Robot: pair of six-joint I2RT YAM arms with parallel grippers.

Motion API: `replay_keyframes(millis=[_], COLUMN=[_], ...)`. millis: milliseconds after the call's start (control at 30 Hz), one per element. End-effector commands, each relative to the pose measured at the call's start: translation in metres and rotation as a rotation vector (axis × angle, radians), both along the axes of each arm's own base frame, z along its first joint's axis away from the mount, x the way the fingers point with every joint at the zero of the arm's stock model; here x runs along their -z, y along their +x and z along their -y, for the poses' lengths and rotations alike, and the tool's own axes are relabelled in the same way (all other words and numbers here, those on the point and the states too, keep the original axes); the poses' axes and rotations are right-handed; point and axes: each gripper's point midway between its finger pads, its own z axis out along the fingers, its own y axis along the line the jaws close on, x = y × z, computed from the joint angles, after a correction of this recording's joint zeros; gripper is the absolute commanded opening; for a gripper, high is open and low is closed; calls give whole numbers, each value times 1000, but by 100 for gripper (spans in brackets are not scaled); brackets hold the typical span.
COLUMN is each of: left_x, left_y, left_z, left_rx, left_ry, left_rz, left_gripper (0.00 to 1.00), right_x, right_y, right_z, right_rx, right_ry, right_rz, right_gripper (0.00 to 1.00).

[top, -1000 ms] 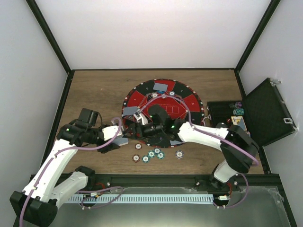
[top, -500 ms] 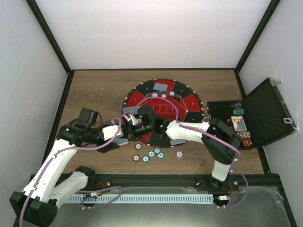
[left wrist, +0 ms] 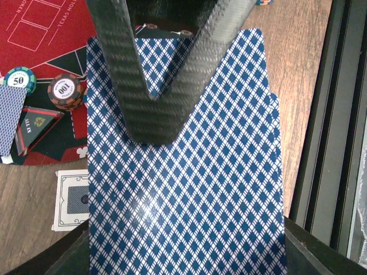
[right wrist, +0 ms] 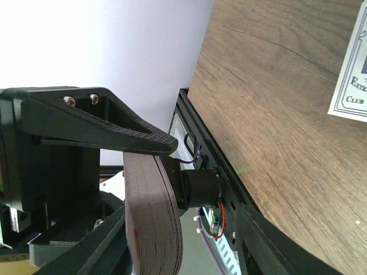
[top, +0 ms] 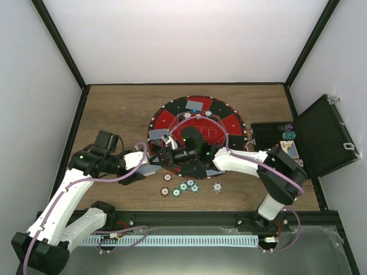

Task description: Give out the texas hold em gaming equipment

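Note:
My left gripper (top: pixel 144 167) hangs over the mat's near-left edge, shut on a deck of blue-diamond-backed cards (left wrist: pixel 183 189). The top card sits slid a little forward of the rest. My right gripper (top: pixel 167 153) reaches in from the right and meets the deck. A black ribbed V-shaped finger (left wrist: pixel 152 109) lies on the top card. The right wrist view shows the deck (right wrist: pixel 152 217) edge-on, and a black gripper finger is clear there. Several striped chips (top: pixel 183 186) lie on the wood in front of the mat. More chips (top: pixel 198 115) and a card (top: pixel 195 105) rest on the mat.
The round red-and-black mat (top: pixel 229 123) fills the table's middle. A black hinged case (top: pixel 327 137) stands open at the right edge with chips in its tray (top: pixel 269 134). A white-bordered card (left wrist: pixel 71 199) lies on the wood by the mat. The metal rail (top: pixel 189 238) runs along the near edge.
My right gripper shifted slightly, still at the deck. The left arm and the deck stayed where they were.

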Motion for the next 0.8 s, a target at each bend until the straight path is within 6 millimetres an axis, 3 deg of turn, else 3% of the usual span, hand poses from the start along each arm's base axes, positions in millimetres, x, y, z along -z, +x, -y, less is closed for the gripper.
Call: replay_keyframes(millis=[0, 200, 467, 633, 767], left_x=[-21, -18, -16, -13, -13], left_y=[1, 1, 1, 1, 1], left_z=[7, 5, 4, 3, 2], left_rx=[17, 14, 9, 8, 5], left_ry=[-52, -47, -37, -29, -25], left_rz=[46, 44, 45, 42, 42], left_gripper=[9, 9, 9, 9, 9], right_x=[4, -4, -22, -36, -41], right_y=[9, 11, 16, 22, 44], right_z=[14, 23, 40, 55, 76], right_rx=[48, 71, 115, 148, 200], right_ry=[-43, -54, -49, -35, -31], right_rz=[12, 33, 67, 93, 101], right_gripper=[45, 33, 3, 1, 1])
